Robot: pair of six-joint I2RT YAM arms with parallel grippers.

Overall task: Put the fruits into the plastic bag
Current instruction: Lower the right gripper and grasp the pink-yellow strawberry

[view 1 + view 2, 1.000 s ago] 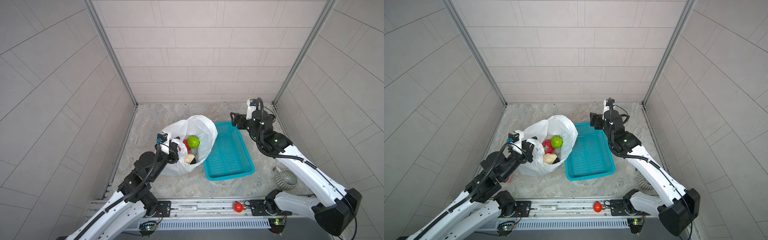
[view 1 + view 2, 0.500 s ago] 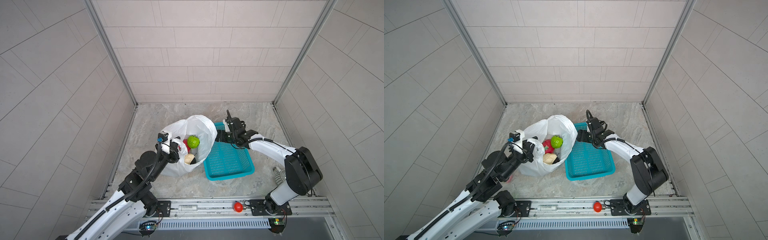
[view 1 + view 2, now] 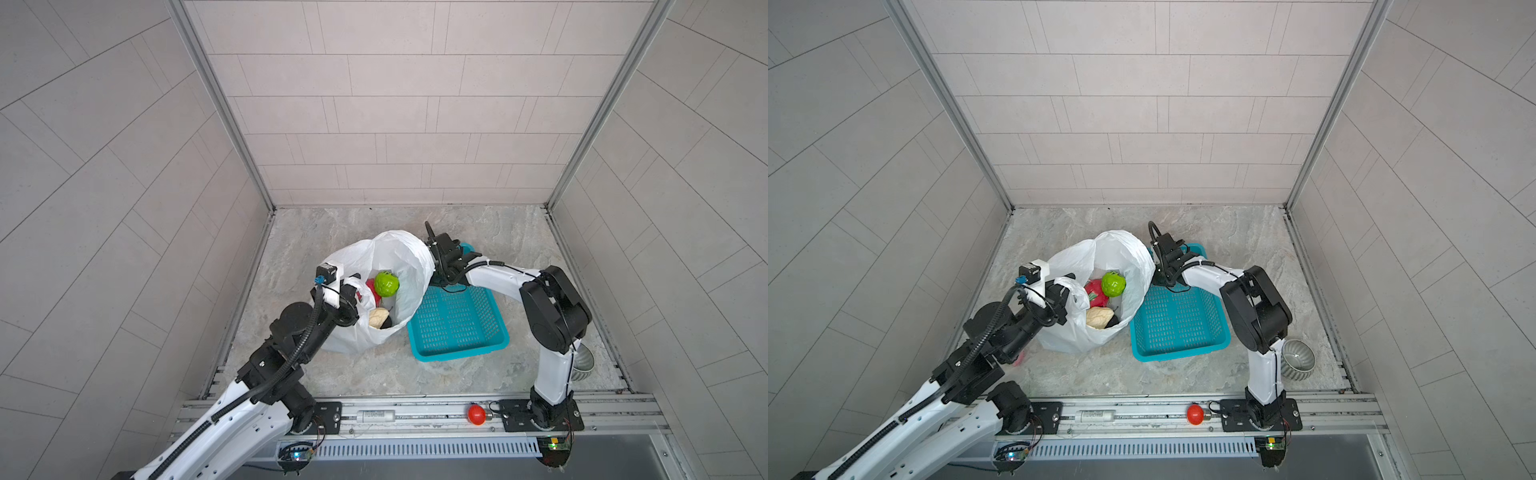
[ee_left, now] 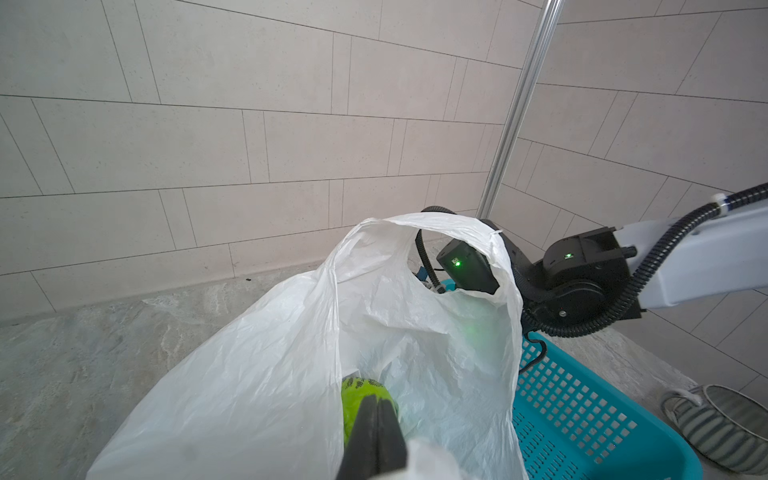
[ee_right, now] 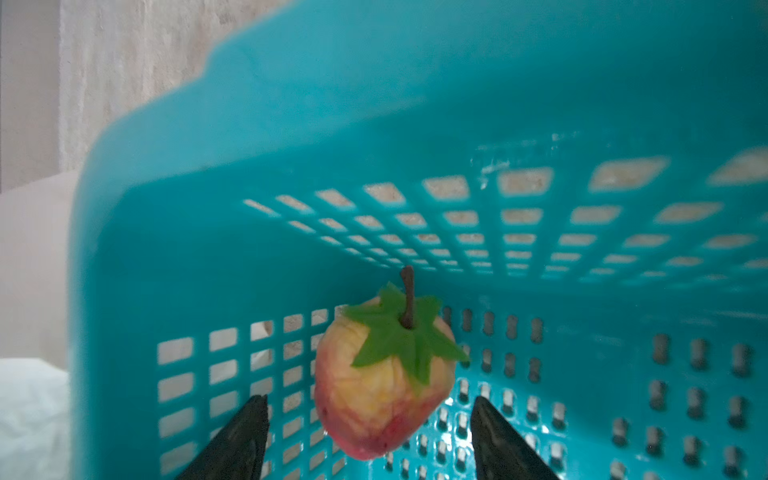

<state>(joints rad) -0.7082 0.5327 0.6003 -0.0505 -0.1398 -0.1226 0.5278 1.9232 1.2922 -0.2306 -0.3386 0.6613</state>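
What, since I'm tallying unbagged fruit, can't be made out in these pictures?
- Both top views: the right gripper covers the stemmed fruit in the basket; only the right wrist view shows it.
- Plastic bag: its folds and the green ball hide anything deeper.
- Dark piece beside the cream ball: too small to name.

White bag (image 3: 401, 257), green fruit (image 3: 386, 284) inside, teal basket (image 3: 457, 354) beside
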